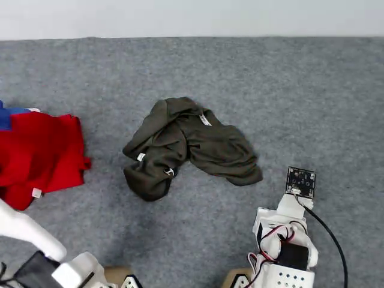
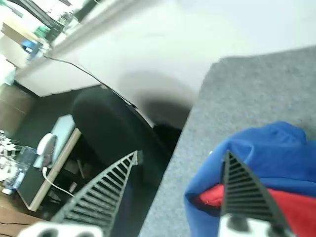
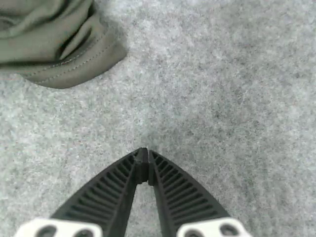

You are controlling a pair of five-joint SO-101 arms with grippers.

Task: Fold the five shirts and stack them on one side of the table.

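A crumpled olive-green shirt [image 1: 186,147] lies in the middle of the grey table; its hem [image 3: 59,44] shows in the right wrist view. At the left edge a folded red shirt [image 1: 39,156] rests on a blue shirt [image 1: 7,115]. My right gripper [image 3: 144,152] is shut on nothing, just above bare felt a short way from the olive hem. The right arm [image 1: 288,237] is tucked at the near right. My left gripper [image 2: 181,154] is open and empty, over the table's left edge beside the blue shirt [image 2: 276,153] and the red shirt [image 2: 294,210].
Grey felt [image 1: 270,90] covers the whole table. Beyond its left edge [image 2: 190,133] the floor drops away, with a dark chair [image 2: 108,128] and furniture there. The left arm's white link [image 1: 30,231] crosses the near-left corner.
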